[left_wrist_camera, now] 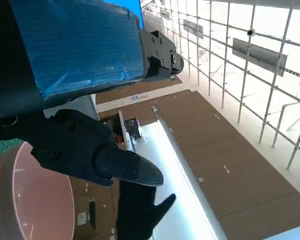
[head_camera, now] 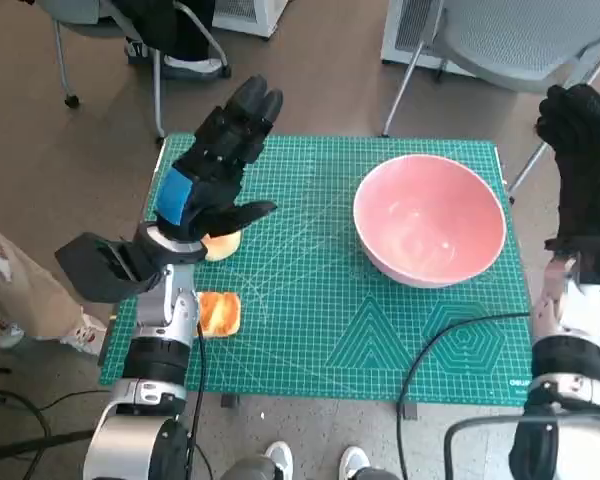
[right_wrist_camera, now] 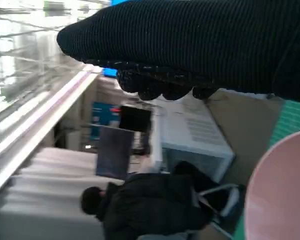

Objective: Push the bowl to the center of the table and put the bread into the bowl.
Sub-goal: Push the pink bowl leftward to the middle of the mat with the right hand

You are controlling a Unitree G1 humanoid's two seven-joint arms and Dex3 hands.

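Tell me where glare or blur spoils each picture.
Head view: sharp, even light, soft sheen inside the bowl. Left wrist view: windows washed out, left hand dark against them. Right wrist view: bright blown-out strip, right hand close and slightly soft.

We see a pink bowl (head_camera: 430, 220), pale and shiny inside. It sits on a green mat (head_camera: 320, 330) with thin white lines and shapes drawn on it. The bread (head_camera: 220, 313) is golden orange with a lighter edge. Our left hand (head_camera: 215, 170) is black with bright blue tape on its back. Our right hand (head_camera: 583, 160) wears a black knitted glove. The floor (head_camera: 70, 170) is brown.
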